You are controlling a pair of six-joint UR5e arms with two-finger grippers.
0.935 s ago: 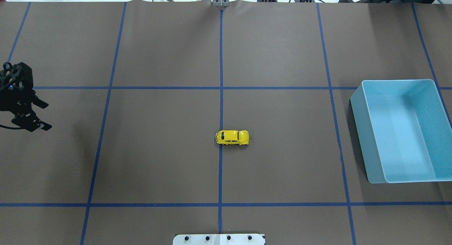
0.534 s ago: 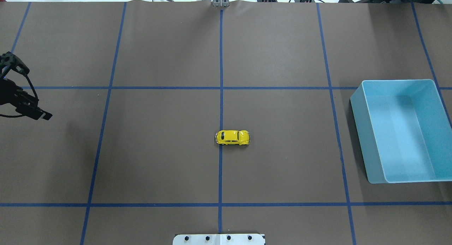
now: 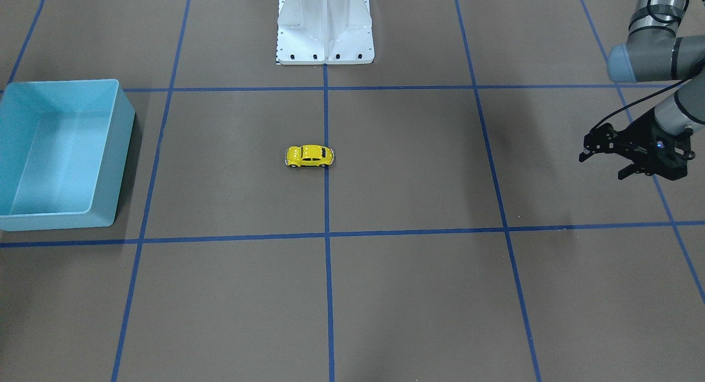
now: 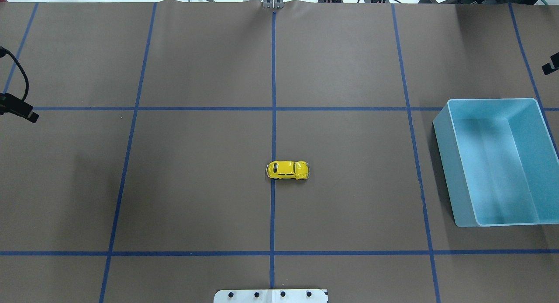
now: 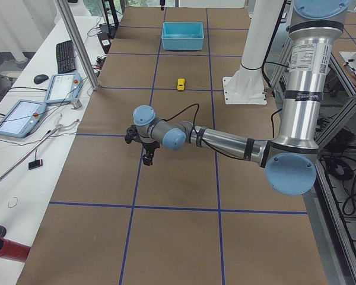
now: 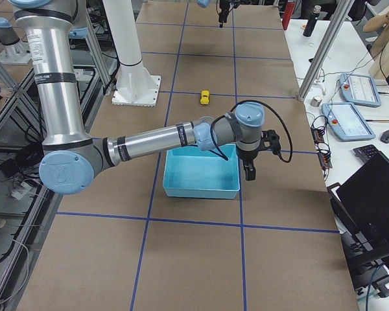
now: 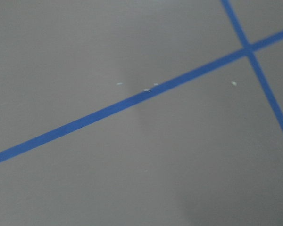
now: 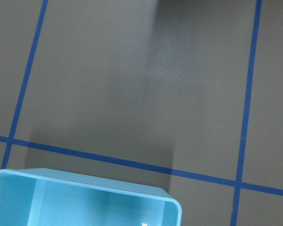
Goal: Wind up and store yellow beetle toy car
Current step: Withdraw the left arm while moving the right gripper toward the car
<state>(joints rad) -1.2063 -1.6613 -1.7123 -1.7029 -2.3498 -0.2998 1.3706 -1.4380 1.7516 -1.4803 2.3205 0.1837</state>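
The yellow beetle toy car (image 4: 288, 170) stands on its wheels near the table's middle, beside the centre tape line; it also shows in the front view (image 3: 309, 156) and small in both side views (image 5: 180, 84) (image 6: 205, 97). My left gripper (image 3: 602, 167) is open and empty, far off at the table's left side; only one fingertip (image 4: 30, 116) shows overhead. My right gripper (image 6: 249, 170) hangs beyond the light-blue bin (image 4: 450, 163), just a black tip (image 4: 550, 67) at the overhead edge; it is open. The bin (image 3: 122, 162) (image 8: 85, 202) is empty.
The white robot base (image 3: 325, 24) stands at the near middle edge. Blue tape lines divide the brown table cover into squares. Desks with tablets (image 5: 24, 116) (image 6: 356, 87) run along the table's far side.
My left gripper has moved left and away, almost out of the overhead view. A tip of the right gripper has come in at the right edge. The car has not moved.
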